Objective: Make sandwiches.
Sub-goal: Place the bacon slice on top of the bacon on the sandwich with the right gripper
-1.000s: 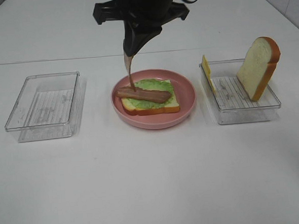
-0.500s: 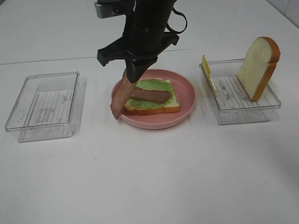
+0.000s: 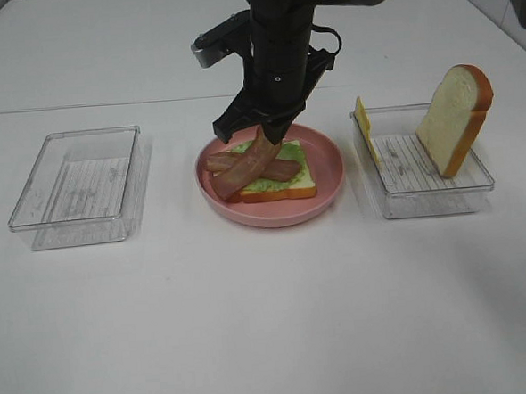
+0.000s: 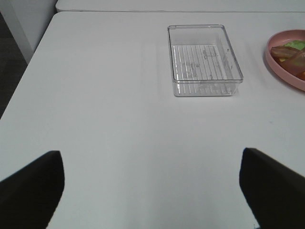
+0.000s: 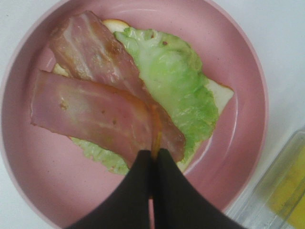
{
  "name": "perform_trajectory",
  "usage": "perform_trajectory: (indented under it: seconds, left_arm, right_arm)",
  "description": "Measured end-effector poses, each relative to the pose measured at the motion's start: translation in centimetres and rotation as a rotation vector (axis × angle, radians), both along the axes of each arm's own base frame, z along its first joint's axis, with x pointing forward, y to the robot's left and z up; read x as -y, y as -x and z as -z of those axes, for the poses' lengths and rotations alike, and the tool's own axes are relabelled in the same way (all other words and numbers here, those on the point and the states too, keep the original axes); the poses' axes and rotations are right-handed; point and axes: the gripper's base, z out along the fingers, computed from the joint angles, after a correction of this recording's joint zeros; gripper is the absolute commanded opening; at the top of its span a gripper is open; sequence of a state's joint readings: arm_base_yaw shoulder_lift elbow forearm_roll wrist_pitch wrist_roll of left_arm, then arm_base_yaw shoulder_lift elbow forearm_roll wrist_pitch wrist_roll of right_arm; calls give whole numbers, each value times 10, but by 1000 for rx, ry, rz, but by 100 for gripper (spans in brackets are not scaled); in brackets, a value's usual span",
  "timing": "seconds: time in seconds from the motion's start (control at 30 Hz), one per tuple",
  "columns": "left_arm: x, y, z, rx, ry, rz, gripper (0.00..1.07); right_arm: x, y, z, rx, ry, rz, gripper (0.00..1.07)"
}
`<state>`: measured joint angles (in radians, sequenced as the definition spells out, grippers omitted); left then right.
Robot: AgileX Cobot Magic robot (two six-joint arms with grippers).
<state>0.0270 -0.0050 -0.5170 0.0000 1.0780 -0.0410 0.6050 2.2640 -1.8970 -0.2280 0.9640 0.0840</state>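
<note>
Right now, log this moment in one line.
right gripper: shut on upper bacon strip | strip: crossing lower bacon strip on lettuce | left gripper: open

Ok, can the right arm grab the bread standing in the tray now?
Probably not yet: the right gripper is shut on a bacon strip. Nothing covers the bread slice, though.

text/labels: nothing readable in any view
clear trays (image 3: 73,133): only ribbed lines on the bottom, no lettering
pink plate (image 3: 331,170): plain, no marks
</note>
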Motion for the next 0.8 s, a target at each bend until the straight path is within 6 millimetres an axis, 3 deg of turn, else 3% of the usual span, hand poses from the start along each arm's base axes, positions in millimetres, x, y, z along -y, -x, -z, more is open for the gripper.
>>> perform_trajectory:
  seconds: [0.73, 0.8]
  left_arm:
    - [0, 0, 0, 0, 0, 0, 91]
    - [0, 0, 0, 0, 0, 0, 91]
  right_arm:
    - [2, -10, 5, 87, 52, -32, 0]
    - [2, -10, 5, 92, 55, -34, 19]
